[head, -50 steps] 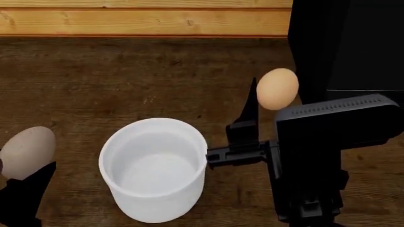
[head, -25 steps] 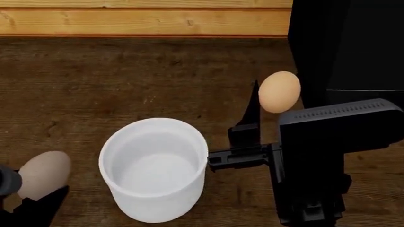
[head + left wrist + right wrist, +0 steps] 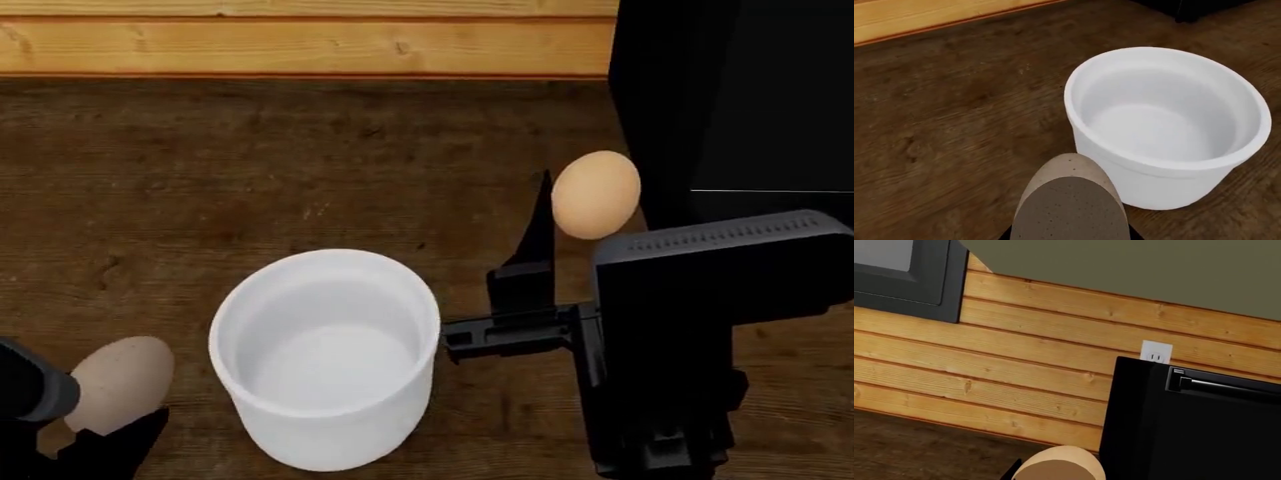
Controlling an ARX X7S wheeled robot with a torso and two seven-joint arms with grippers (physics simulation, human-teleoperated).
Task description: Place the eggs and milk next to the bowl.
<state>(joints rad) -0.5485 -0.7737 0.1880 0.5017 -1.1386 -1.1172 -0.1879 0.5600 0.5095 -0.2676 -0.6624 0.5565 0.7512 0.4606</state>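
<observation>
Left wrist view: the left hand is gripping the pale egg (image 3: 1071, 207) just beside the bowl (image 3: 1166, 125).

Head view: the right hand (image 3: 567, 215) is gripping the orange egg (image 3: 595, 194) beyond the bowl (image 3: 326, 352), above the tabletop (image 3: 200, 170); neither egg is resting yet.

Right wrist view: no milk showing.

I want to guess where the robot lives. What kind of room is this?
Probably a kitchen. There is a dark wooden countertop with a white bowl on it, a wood-plank wall with a power outlet, and a black appliance with a handle, maybe an oven. Each gripper holds an egg.
</observation>
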